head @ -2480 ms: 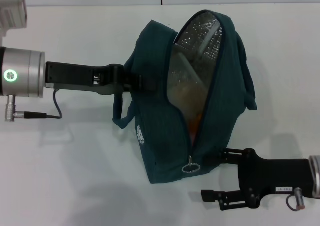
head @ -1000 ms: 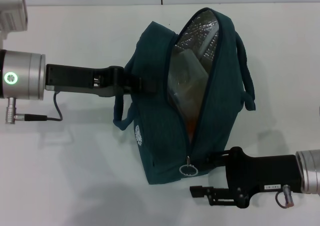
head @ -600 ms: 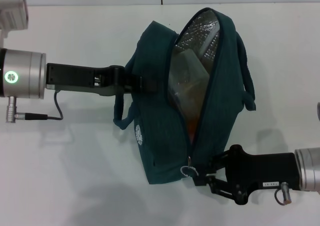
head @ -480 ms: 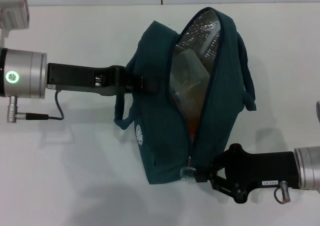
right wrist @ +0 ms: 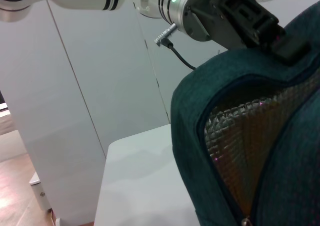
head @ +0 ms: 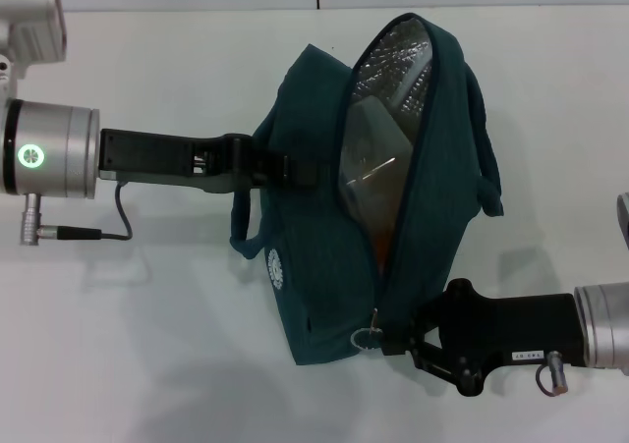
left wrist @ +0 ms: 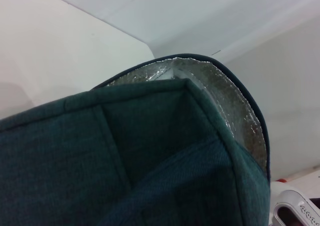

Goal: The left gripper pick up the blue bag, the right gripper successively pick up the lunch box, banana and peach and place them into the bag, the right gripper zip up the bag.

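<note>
Bag: the bag (head: pixel 324 266) stands on the white desk (head: pixel 147 345), mouth unzipped and gaping, foil lining showing.
Left tool: the left tool (head: pixel 295 171) pinches the bag's left side near the handle.
Right tool: the right tool (head: pixel 393 343) is pressed together on the zipper pull (head: pixel 366 336) at the bag's near end.
Lunch box: the lunch box (head: pixel 369 143) lies inside the bag, something orange under it.
</note>
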Controlling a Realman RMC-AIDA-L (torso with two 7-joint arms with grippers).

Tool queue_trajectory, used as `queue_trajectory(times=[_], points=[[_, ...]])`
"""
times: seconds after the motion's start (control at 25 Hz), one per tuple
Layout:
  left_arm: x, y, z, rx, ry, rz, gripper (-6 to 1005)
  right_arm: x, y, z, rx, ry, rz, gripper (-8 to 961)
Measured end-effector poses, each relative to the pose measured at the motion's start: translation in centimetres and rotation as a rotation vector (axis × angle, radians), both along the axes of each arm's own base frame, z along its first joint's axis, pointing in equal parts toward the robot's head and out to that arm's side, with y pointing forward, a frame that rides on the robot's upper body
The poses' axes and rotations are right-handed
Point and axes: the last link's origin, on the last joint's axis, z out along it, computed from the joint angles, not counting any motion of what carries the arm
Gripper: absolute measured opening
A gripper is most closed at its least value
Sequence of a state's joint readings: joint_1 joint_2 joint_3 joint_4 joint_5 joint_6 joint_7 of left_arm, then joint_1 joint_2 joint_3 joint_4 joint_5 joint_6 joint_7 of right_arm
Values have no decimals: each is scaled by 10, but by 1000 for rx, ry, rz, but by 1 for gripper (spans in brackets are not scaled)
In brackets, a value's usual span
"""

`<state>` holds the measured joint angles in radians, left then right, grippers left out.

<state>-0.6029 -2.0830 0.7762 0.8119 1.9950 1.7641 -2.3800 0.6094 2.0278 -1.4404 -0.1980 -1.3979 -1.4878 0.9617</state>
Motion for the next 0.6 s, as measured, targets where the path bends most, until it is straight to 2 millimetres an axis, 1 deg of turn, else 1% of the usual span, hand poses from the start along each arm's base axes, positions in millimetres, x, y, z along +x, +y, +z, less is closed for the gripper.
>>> queue_trajectory(times=[0.36, 0.6], points=[[-1, 0, 0, 1, -1, 1, 44, -1, -3, 0, -4, -6, 35, 14], [-4, -1, 2, 7, 1, 9, 44, 1, -5, 1, -5, 4, 28, 13]])
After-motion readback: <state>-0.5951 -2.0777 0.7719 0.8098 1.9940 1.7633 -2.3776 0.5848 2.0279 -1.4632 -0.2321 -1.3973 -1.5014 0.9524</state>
